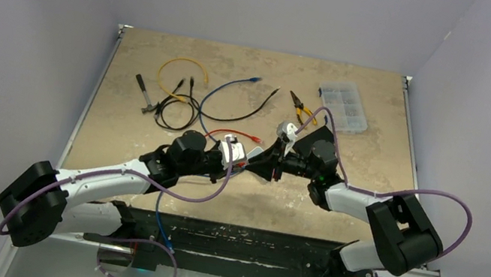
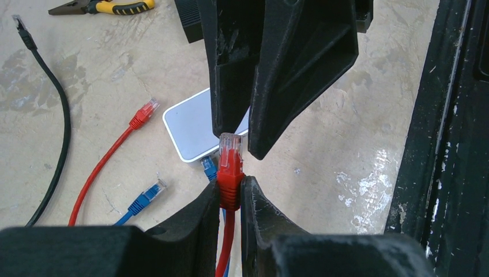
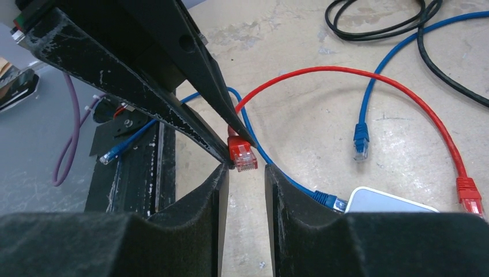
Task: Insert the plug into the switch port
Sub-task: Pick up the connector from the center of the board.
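My left gripper (image 2: 232, 183) is shut on the boot of a red plug (image 2: 230, 156), which points up and away from it. My right gripper (image 3: 247, 168) is open and faces it tip to tip. The red plug (image 3: 242, 154) sits at the mouth of its gap, and its fingers (image 2: 288, 69) flank the plug's clear tip. The white switch (image 2: 190, 130) lies on the table below with a blue plug (image 2: 209, 167) in one port. It also shows in the right wrist view (image 3: 392, 203). In the top view both grippers meet at mid-table (image 1: 253, 161).
The red cable's other plug (image 2: 144, 114) and a loose blue plug (image 2: 147, 196) lie behind the switch. Black cables (image 1: 179, 105), a yellow cable (image 1: 183, 65), pliers (image 1: 301, 108) and a clear parts box (image 1: 343, 106) lie further back. The black base rail (image 2: 450, 144) runs along the near edge.
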